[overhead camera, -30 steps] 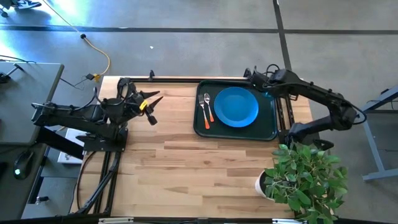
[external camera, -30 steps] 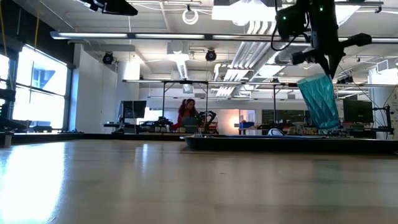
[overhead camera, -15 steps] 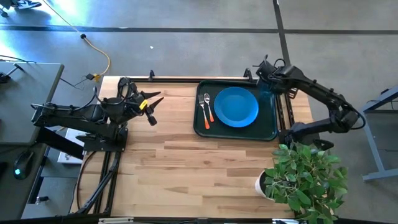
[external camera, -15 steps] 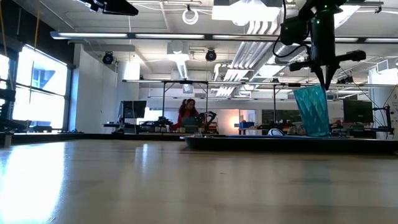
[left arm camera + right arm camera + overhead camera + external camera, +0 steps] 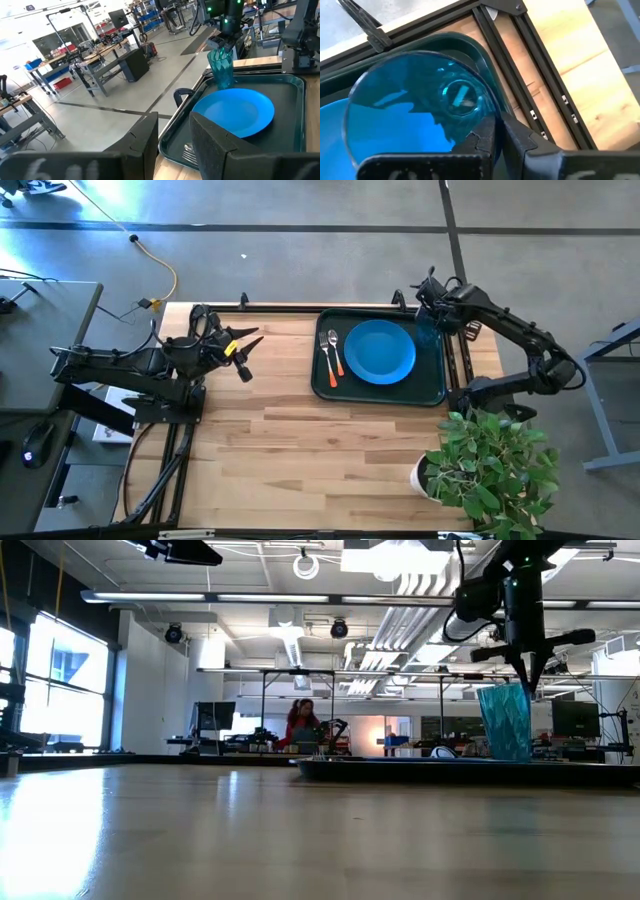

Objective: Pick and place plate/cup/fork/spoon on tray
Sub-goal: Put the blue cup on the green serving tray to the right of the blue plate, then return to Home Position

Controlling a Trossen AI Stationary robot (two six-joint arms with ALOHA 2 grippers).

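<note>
Nearest to me in my right wrist view, my right gripper point(image 5: 495, 131) has its two dark fingers pinched on the rim of the cup point(image 5: 415, 105), a see-through teal tumbler that I look straight down into. In the low view the cup point(image 5: 504, 722) stands upright with its base at the level of the tray point(image 5: 460, 769), so I judge it is set down or very nearly so, though I cannot see the contact itself. From above, my right gripper point(image 5: 432, 302) sits over the tray's far right corner, with the cup point(image 5: 429, 332) just beside the plate point(image 5: 380, 351), which lies flat in the middle of the tray point(image 5: 322, 385). The fork point(image 5: 325, 353) and spoon point(image 5: 335, 350) lie side by side on the tray, on the other side of the plate from the cup. To finish this step well, I should part my fingers gently, without dragging the thin rim sideways, then rise straight up so the light cup does not tip toward the tray's raised edge. Farther off, my left gripper point(image 5: 243, 352) waits above the bare table, well apart from the tray, fingers spread and empty.
</note>
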